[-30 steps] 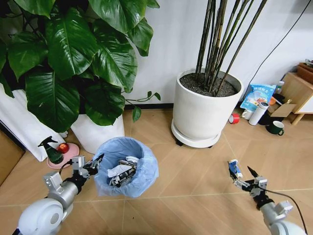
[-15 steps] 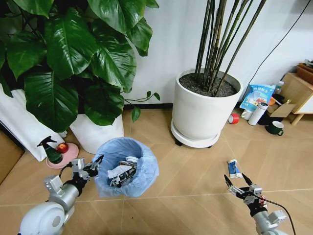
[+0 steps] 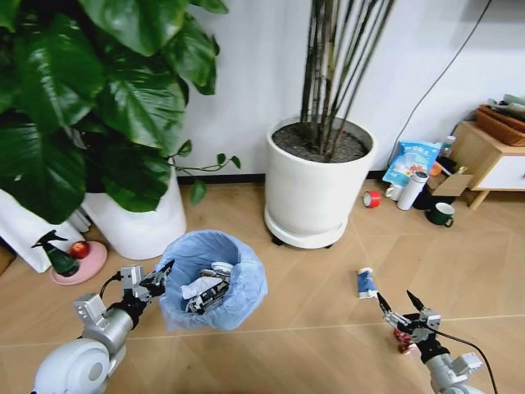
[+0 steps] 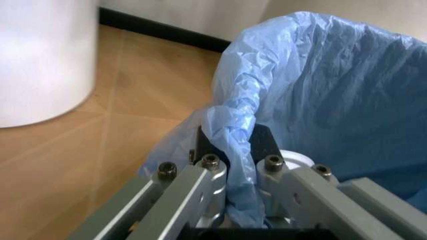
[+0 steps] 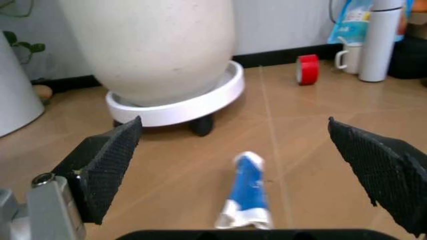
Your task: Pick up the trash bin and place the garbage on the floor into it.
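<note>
The left gripper [image 3: 162, 275] is closed on the rim of the trash bin [image 3: 212, 279], which holds litter. The right gripper [image 3: 394, 302] has its fingers spread wide and empty, low above the floor [image 3: 312, 345], near the blue-white packet [image 3: 365, 283].

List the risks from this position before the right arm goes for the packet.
The left gripper is shut on the thin bag folded over the trash bin rim; the liner may slip or tear. The right gripper, open, sits short of the blue-white packet; a flat packet may slide away on the floor. A red wrapper under it could be pushed aside.
</note>
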Motion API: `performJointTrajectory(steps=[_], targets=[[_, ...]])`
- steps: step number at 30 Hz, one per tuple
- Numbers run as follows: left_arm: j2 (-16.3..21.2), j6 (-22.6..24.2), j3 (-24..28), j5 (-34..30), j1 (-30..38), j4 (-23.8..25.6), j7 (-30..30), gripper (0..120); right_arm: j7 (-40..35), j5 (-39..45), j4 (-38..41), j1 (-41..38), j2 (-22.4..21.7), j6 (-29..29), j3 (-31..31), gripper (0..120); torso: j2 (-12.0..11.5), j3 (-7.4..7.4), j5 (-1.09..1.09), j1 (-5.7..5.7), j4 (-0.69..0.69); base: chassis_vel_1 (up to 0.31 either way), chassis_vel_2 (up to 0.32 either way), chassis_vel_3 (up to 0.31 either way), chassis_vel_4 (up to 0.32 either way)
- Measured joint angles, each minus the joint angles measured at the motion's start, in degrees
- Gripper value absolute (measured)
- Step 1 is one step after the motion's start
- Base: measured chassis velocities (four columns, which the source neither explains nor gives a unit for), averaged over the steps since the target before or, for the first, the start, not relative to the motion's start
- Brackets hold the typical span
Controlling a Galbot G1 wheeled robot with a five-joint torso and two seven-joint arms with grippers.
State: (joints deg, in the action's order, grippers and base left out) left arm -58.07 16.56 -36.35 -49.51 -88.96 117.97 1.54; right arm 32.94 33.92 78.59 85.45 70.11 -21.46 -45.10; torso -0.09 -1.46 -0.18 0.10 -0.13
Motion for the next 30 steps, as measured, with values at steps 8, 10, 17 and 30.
performJointTrajectory(steps=[8, 10, 17, 30], targets=[[0.0, 0.0, 0.1, 0.0, 0.1, -0.1, 0.0, 0, 0.0, -0.4, -1.0, -0.9, -0.2, -0.4, 2.0, 100, 0.0, 0.0, 0.01, 0.0, 0.0, -0.156, -0.15, 0.142, 0.137], [0.0, 0.0, 0.0, 0.0, 0.1, -0.1, 0.0, 0, 0.0, -0.4, -1.3, -1.3, -0.2, -0.8, 2.7, 100, 0.0, 0.0, 0.0, 0.0, 0.0, 0.0, 0.0, 0.0, 0.0], [0.8, 0.0, -0.4, -0.4, -0.1, -0.1, -0.2, 0, -4.9, -1.9, -4.1, -5.7, -0.8, -1.2, 9.5, 100, 0.0, 0.0, 0.02, 0.0, 0.01, 0.04, 0.033, -0.025, -0.024], [1.3, 0.2, -1.1, -0.9, -0.7, -0.2, -0.4, 0, -32.0, -3.3, -5.4, -15.7, -1.2, 9.5, 26.4, 100, 0.0, 0.0, 0.0, 0.0, 0.01, 0.009, 0.004, -0.001, -0.005]])
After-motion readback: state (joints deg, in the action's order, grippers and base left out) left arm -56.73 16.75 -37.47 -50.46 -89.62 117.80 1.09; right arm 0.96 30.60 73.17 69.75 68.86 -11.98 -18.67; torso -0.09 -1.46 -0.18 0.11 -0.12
